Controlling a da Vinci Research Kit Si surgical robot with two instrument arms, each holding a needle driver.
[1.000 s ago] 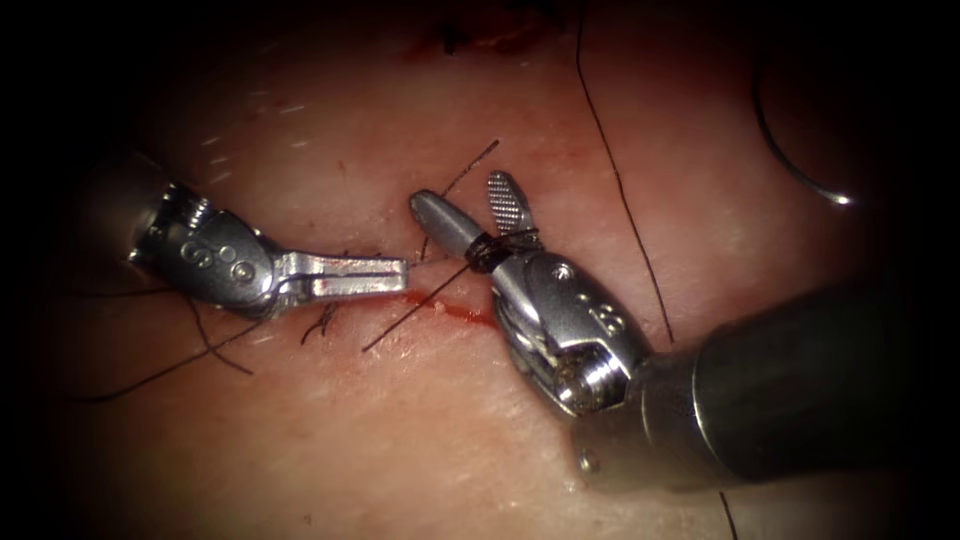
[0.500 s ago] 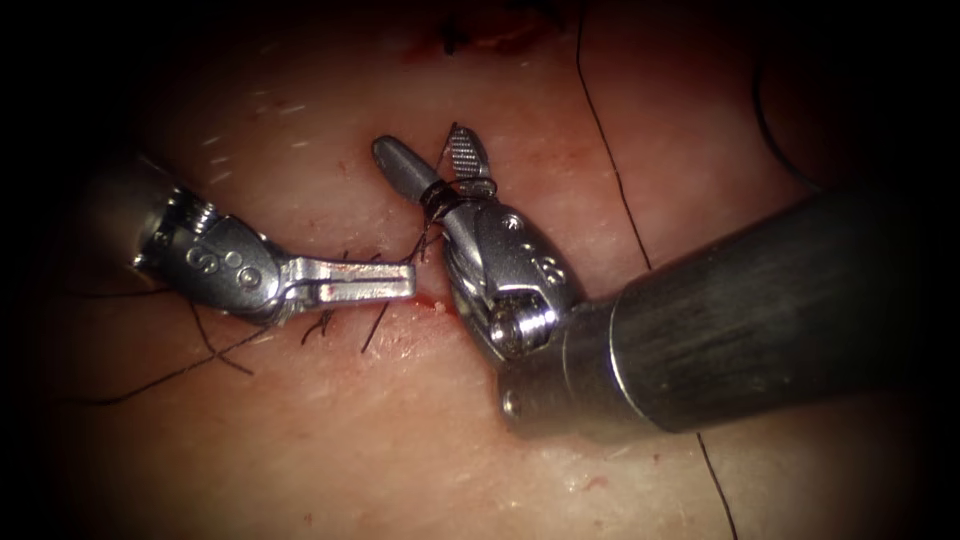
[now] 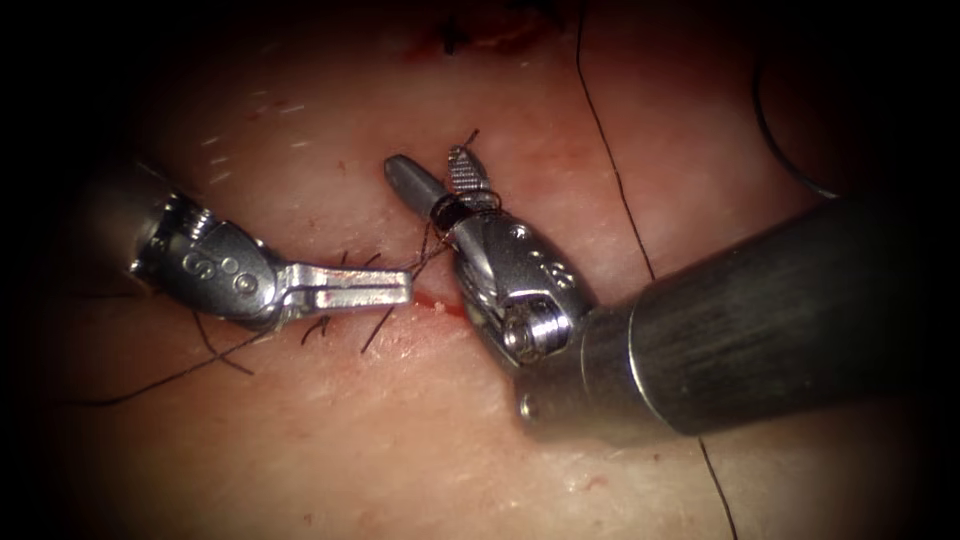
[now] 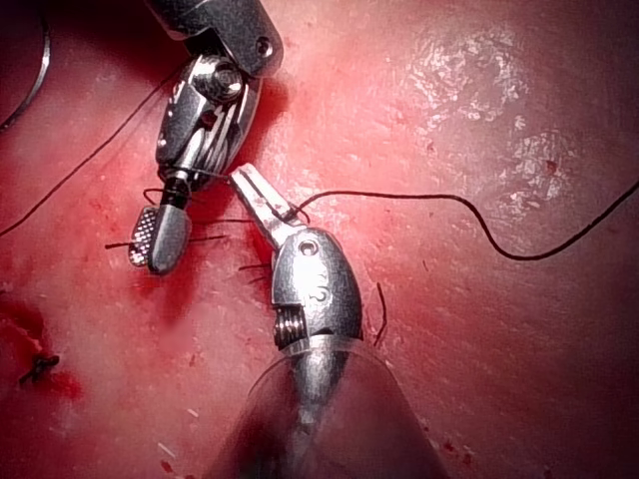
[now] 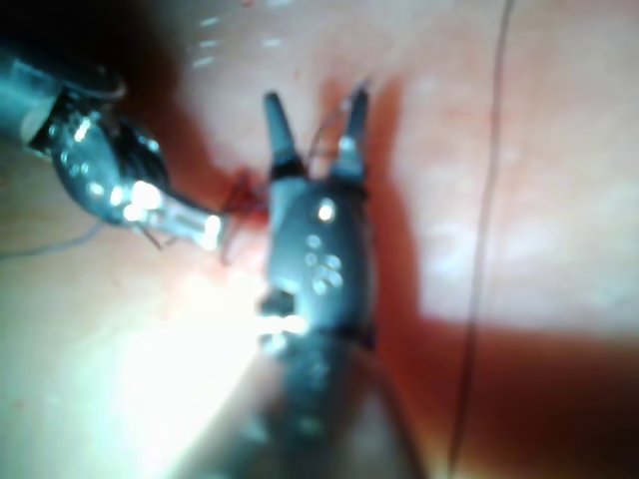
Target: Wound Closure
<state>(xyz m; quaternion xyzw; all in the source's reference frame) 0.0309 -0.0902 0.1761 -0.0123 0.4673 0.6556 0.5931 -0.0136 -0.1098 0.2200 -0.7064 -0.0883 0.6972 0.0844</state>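
Right tool: the right arm's tool (image 3: 445,180) stands at frame centre of the endoscope view, jaws spread apart, with turns of thread (image 3: 452,210) wound round their base. A short thread end lies between the spread jaws; nothing is gripped.
Left tool: the left arm's tool (image 3: 395,284) lies left of centre, jaws pressed together, pinching the thread at its tip just beside the cut (image 3: 440,305).
Needle: the needle (image 3: 785,160) lies free on the tissue (image 3: 420,440) at the upper right of the frame, well apart from both tools, held by neither and not in the tissue.
Change: over the last second the right tool moved up and leftward from the cut's right side to just above the left tool's tip; in the last half second it shifted only slightly. The left tool barely moved.
Meaning: judged from this, a knot is being formed over the cut, the wraps being carried toward the short end; the knot is not yet drawn down.
Other: cut ends of thread (image 3: 320,325) stand beside the left tool; red fluid (image 3: 432,303) marks the cut.
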